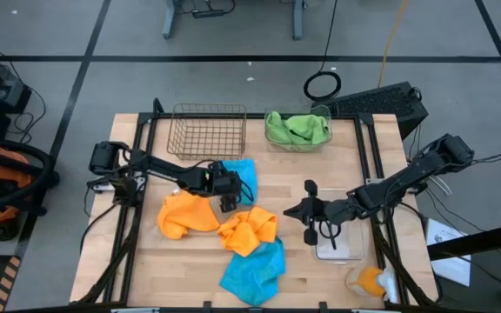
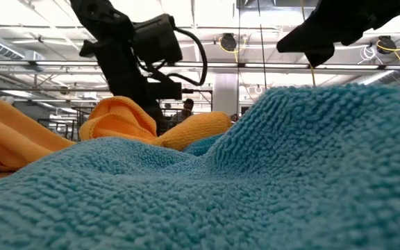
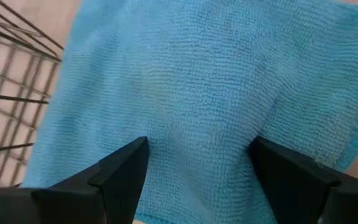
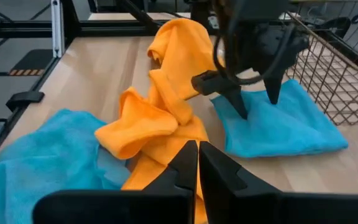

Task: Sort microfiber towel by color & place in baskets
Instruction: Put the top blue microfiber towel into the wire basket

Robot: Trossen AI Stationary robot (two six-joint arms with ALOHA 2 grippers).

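Blue towel (image 3: 197,93) under left pincer (image 3: 197,163) (spread)

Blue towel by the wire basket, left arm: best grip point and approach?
Straight down, pinching mid-cloth. The blue towel lies flat beside the wire basket, so no edge stands up to grab. The left gripper is already open above it; keep fingers off the wires.

In the low view a blue towel (image 2: 269,173) fills the foreground and hides the table and baskets from us. From above, the left gripper (image 1: 229,187) covers part of another blue towel (image 1: 245,176), and the right arm crosses the clear bin (image 1: 339,248), masking its contents. We cannot identify the orange thing (image 1: 368,280) at the table's edge.
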